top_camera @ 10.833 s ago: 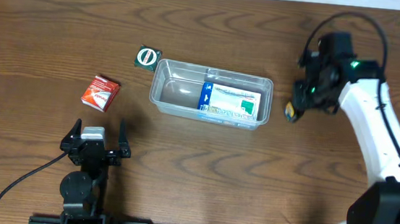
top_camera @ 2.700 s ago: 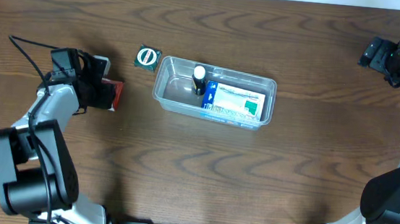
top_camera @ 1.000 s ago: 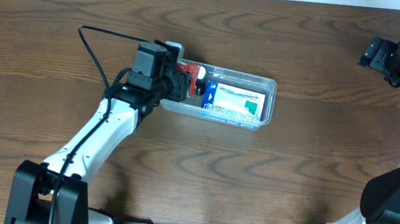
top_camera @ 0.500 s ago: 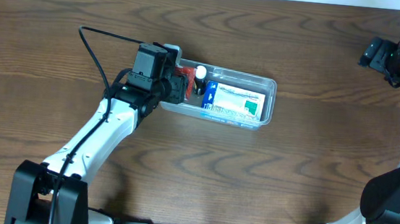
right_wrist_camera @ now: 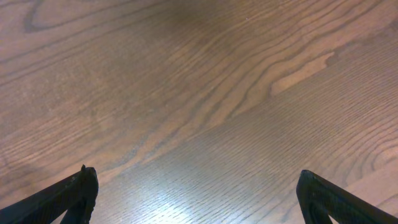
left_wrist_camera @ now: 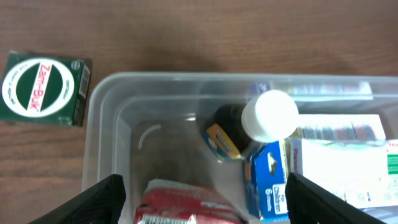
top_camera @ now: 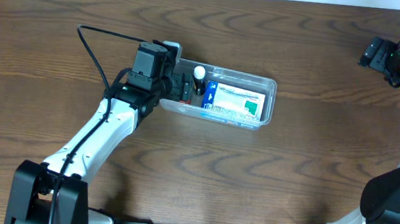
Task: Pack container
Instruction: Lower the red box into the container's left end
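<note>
The container is a clear tub in the middle of the table. It holds a blue and white box and a dark bottle with a white cap. My left gripper hangs open over the tub's left end. In the left wrist view a red packet lies loose inside the container, between the gripper's widely spread fingers and touching neither. The bottle leans against the blue box. My right gripper is far off at the back right, open over bare wood.
A green square packet lies on the table just outside the tub's far left corner; my left arm hides it in the overhead view. The left arm's black cable loops over the wood to the left of the tub.
My left jaws have spread apart and let go of the red packet, which now lies in the tub's left end. The right arm has moved off to the back right.
</note>
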